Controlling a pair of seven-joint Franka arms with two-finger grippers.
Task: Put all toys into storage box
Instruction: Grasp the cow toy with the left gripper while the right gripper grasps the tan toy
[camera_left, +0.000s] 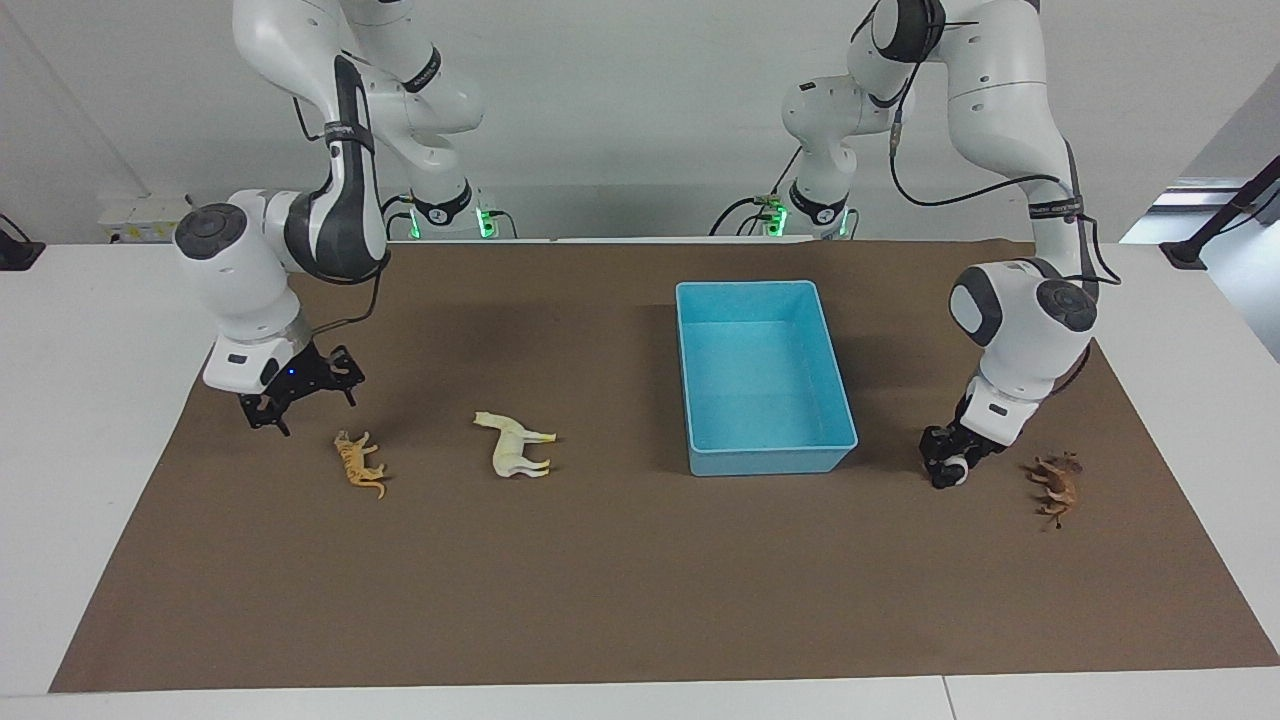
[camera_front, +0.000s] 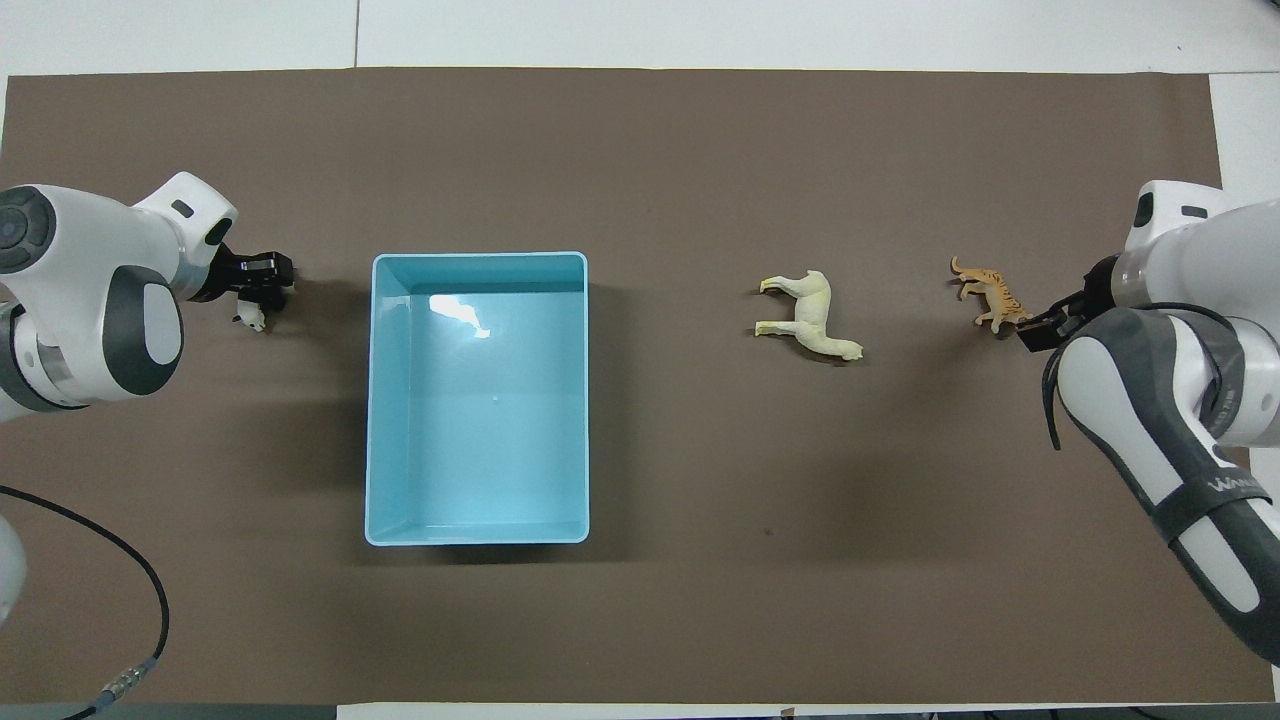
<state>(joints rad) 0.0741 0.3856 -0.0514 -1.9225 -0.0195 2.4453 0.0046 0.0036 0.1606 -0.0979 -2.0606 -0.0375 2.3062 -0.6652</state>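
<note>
My left gripper is down on the panda, beside the storage box toward my left arm's end; whether it has clamped I cannot tell. The figurine looks light, rigid and slick, so I would pinch across its body. My right gripper, spread wide, hangs beside the tiger.

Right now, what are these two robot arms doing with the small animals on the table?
They are clearing toys into the blue storage box, which holds nothing yet. The left gripper is down on the panda, closing around it on the mat. The right gripper is open, above the mat close to the tiger. The horse and the brown animal lie untouched.
</note>
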